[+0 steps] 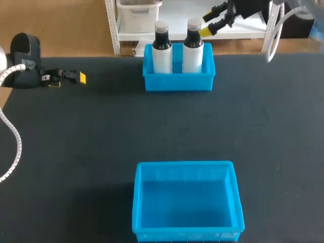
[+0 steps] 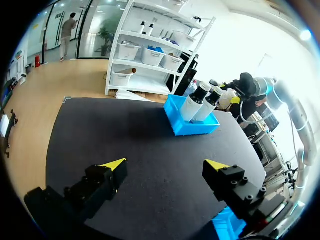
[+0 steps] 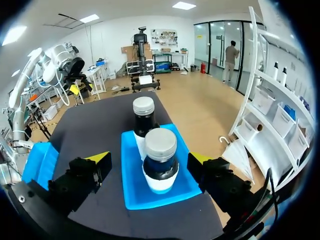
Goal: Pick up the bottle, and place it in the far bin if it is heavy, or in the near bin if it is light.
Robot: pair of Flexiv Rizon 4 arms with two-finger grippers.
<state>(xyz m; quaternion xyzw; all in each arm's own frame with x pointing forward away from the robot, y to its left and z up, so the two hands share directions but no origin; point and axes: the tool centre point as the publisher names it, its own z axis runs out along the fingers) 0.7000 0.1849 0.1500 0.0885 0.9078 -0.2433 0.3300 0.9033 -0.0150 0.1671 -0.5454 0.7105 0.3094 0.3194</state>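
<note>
On my black worktop, two bottles are standing upright in the far bin; my right end effector is hovering released above them, my left end effector gaping near the left edge.

Black worktop holds two blue bins: far bin just below right end effector, near bin well apart from it.

Left gripper and right gripper: blocky black fingers ending in wedge-shaped bright yellow tips. Left arm: rounded black wrist housing, with white ribbed cable conduit looping alongside. Right arm: glossy white-grey tubular links, blue ring at one joint.
</note>
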